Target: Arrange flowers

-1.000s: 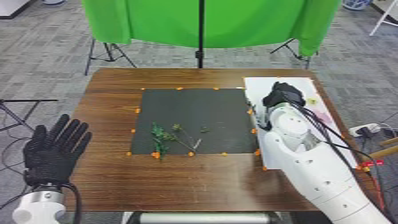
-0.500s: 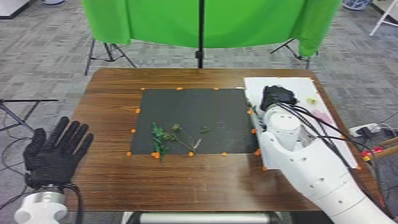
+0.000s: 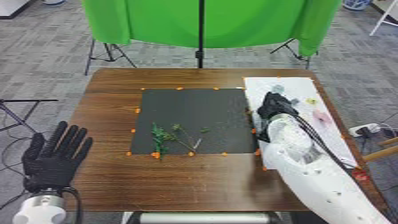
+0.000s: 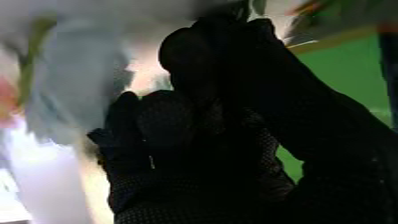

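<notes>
My right hand [image 3: 275,107] is over the left part of the white sheet [image 3: 282,160], beside the black mat [image 3: 195,105]. Above it on the sheet lies a pale blue-grey flower [image 3: 278,89], and to its right a yellowish one [image 3: 311,101] and a pink one [image 3: 322,116]. A leafy green sprig [image 3: 158,136] and thin branching stems [image 3: 185,138] rest on the mat's lower left. At the table's left edge my left hand [image 3: 51,162] is open, fingers straight. In the right wrist view, the right hand [image 4: 213,140] has a blurred grey-blue flower [image 4: 75,75] beside it; whether it holds anything is unclear.
Orange markers [image 3: 191,154] run around the mat on the brown table [image 3: 160,185]. Beyond the table hangs a green cloth [image 3: 213,25] on stands. Cables and wooden pieces [image 3: 382,152] are off the table's right side.
My right hand has moved back toward the robot and slightly left, uncovering the blue-grey flower. The left hand has shifted down slightly and stays open. The stems on the mat look unchanged.
</notes>
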{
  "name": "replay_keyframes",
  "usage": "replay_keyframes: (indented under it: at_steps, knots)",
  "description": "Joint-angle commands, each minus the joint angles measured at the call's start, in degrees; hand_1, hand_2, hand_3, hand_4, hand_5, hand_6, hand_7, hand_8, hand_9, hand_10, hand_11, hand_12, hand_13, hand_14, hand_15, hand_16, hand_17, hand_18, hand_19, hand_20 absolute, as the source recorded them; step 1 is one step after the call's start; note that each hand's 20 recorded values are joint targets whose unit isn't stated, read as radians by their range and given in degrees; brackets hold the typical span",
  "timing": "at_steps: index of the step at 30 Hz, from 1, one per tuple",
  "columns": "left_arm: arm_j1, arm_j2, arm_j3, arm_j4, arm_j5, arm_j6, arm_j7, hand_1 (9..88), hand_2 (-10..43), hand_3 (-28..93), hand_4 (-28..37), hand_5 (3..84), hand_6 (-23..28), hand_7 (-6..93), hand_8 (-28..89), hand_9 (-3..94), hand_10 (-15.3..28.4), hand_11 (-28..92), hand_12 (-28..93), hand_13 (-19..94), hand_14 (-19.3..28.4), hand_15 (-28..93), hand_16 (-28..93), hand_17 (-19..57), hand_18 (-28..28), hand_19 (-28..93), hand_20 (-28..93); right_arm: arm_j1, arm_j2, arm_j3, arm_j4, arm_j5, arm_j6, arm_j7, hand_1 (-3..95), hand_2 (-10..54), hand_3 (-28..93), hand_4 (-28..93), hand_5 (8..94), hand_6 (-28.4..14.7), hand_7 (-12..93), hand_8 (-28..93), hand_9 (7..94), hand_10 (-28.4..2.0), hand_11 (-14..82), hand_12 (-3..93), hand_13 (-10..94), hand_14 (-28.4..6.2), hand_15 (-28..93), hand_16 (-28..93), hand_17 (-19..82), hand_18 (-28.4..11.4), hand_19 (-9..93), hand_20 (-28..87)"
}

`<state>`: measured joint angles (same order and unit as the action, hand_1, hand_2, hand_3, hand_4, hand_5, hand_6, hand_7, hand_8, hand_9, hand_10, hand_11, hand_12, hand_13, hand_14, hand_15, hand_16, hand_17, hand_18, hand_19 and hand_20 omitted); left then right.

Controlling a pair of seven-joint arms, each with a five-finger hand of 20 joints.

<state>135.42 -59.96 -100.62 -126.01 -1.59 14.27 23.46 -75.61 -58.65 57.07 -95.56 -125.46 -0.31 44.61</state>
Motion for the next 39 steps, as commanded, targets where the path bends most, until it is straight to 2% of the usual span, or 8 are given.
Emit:
replay_keyframes:
  at_steps: [1,7,18,26,30,33,36,39]
  knots:
    - [0.38,-0.39,0.13,0.34,-0.76,-0.54,-0.49,26.0,12.8,72,-28.3,44.0,7.3,10.3,-10,40.2,14.1,17,10,33,13.6,22,-2,-3.9,14.1,34,14,-2.01,0.2,-1.17,-8.92,7.27,1.79,5.4,52.6,-9.5,81,-17,84.1,-6.5,26,22,77.1,-17.8,32.2,54.2,62,-17.7,79,42,35,-27.1,91,51]
    - [-0.22,-0.01,0.03,0.59,-0.85,-0.42,-0.73,26.0,12.8,72,-28.3,43.8,7.3,10.3,-10,40.2,14.1,17,10,33,13.6,22,-2,-3.9,14.1,34,14,-2.99,-1.77,-3.35,-11.89,6.6,2.18,6.57,52.9,-9.5,81,-17,84.6,-6.4,25,24,77.1,-18.1,32.9,53.8,63,-18.7,80,41,35,-28.2,92,51]
    - [-0.48,0.31,0.4,0.81,-0.93,-0.6,-1.04,25.9,12.8,72,-28.3,43.8,7.3,10.4,-10,40.1,14.0,17,10,33,13.5,23,-2,-3.9,14.1,34,14,-2.59,-7.34,-5.97,-9.9,4.83,-0.05,8.97,53.0,-9.5,80,-17,83.0,-6.1,26,25,75.6,-18.5,33.8,52.1,62,-19.1,80,40,35,-28.3,92,50]
    - [0.13,0.08,0.12,0.75,-1.23,-0.07,-1.0,25.9,12.8,72,-28.3,43.9,7.3,10.9,-10,40.1,14.0,17,10,33,13.5,23,-2,-3.9,14.1,34,14,-4.85,-8.19,-4.37,-7.68,3.38,2.1,11.71,53.8,-9.5,79,-18,80.5,-5.7,30,23,73.9,-18.1,36.0,50.8,62,-19.0,81,37,35,-28.4,93,49]
    - [0.43,-0.02,0.21,0.73,-1.34,-0.38,-0.88,25.9,12.8,72,-28.3,44.0,7.4,11.1,-10,40.1,14.1,17,10,33,13.5,23,-2,-3.9,14.1,34,14,-6.24,-7.85,-3.05,-7.9,4.67,3.04,12.7,53.1,-9.5,78,-19,77.4,-5.4,34,20,73.2,-17.9,36.2,49.4,62,-18.8,82,35,35,-28.4,93,48]
    - [0.75,-0.15,0.18,0.63,-1.85,-0.21,-0.53,25.9,12.8,72,-28.3,44.0,7.5,11.3,-10,40.1,14.1,17,10,33,13.5,23,-2,-3.9,14.1,34,14,-6.83,-7.69,-2.53,-8.19,5.45,4.08,12.71,48.1,-9.5,75,-19,76.6,-6.8,30,15,72.4,-19.3,40.6,36.9,62,-18.9,81,35,35,-28.4,93,47]
    - [0.33,-0.15,0.31,0.84,-1.68,0.25,-0.77,25.9,12.8,72,-28.3,44.1,7.5,11.5,-10,40.2,14.1,17,11,33,13.5,23,-2,-3.9,14.1,34,14,-6.98,-7.42,-2.21,-8.02,5.18,4.74,12.2,41.1,-7.5,77,-21,74.4,-7.7,26,11,71.1,-20.8,42.8,27.5,62,-19.3,80,34,35,-28.4,93,47]
    - [0.34,-0.34,0.26,0.76,-1.69,0.2,-0.86,25.8,12.8,72,-28.3,44.2,7.7,11.6,-10,40.2,14.1,18,11,34,13.5,23,-2,-3.9,14.1,34,14,-7.04,-7.31,-1.7,-8.37,5.74,4.72,12.0,35.9,-3.6,80,-21,71.7,-7.8,24,-7,69.9,-21.4,41.4,25.2,61,-19.6,79,32,35,-28.4,93,44]
